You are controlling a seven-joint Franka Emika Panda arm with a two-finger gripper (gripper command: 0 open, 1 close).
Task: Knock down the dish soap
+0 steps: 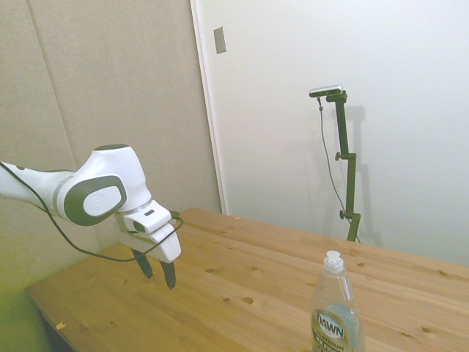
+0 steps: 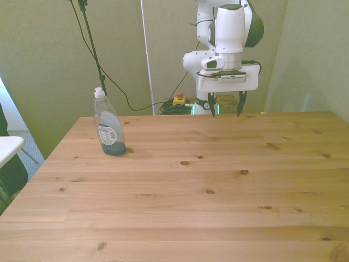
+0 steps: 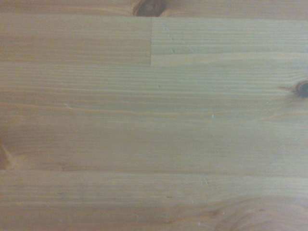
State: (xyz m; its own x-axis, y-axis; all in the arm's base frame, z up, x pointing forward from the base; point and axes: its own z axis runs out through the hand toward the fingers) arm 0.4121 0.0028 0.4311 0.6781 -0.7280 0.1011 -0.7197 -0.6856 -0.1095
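The dish soap (image 2: pixel 108 127) stands upright on the wooden table (image 2: pixel 180 185), toward the front view's left: a clear bluish bottle with a white cap. It also shows at the lower right of the side view, dish soap (image 1: pixel 335 311), with its Dawn label facing the camera. My gripper (image 2: pixel 224 111) hangs open and empty just above the table near its far edge, well off to the front view's right of the bottle. In the side view the gripper (image 1: pixel 158 271) points down at the left. The wrist view holds only bare table wood (image 3: pixel 154 125).
A yellow box with a red button (image 2: pixel 178 100) and cables lie by the robot's base behind the table. A white object's edge (image 2: pixel 8 146) sits off the table at the front view's left. Walls stand close behind.
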